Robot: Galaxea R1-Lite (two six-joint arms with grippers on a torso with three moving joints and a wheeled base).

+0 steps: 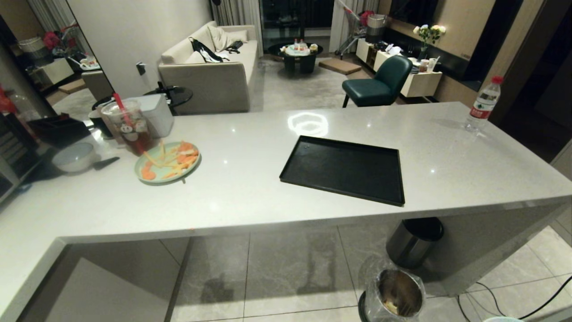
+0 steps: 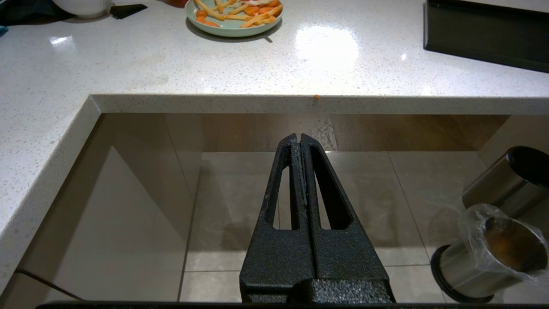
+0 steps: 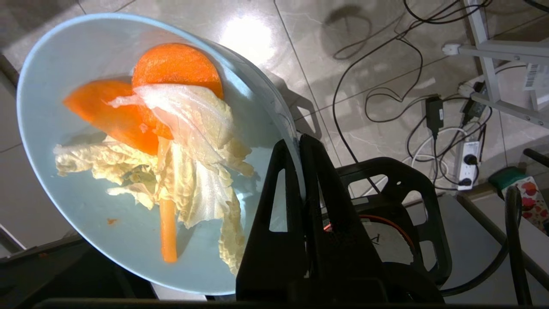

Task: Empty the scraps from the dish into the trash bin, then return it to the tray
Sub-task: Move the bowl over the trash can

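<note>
In the right wrist view the light-blue dish (image 3: 85, 206) hangs tilted above the tiled floor, and my right gripper (image 3: 296, 143) is shut on its rim. The scraps (image 3: 171, 141), orange carrot slices and pale cabbage leaves, still lie inside it. The steel trash bin (image 1: 399, 295) with its clear liner stands on the floor below the counter's front edge and also shows as the trash bin (image 2: 493, 253) in the left wrist view. The black tray (image 1: 344, 169) lies bare on the counter. My left gripper (image 2: 299, 136) is shut and parked higher than the counter top, out past its front edge.
On the counter's left are a green plate of food (image 1: 168, 163), a drink cup (image 1: 127, 125) and a grey-white bowl (image 1: 73, 156). A water bottle (image 1: 483, 103) stands far right. A taller dark-lidded bin (image 1: 413, 241) stands under the counter. Cables (image 3: 429, 107) trail over the floor.
</note>
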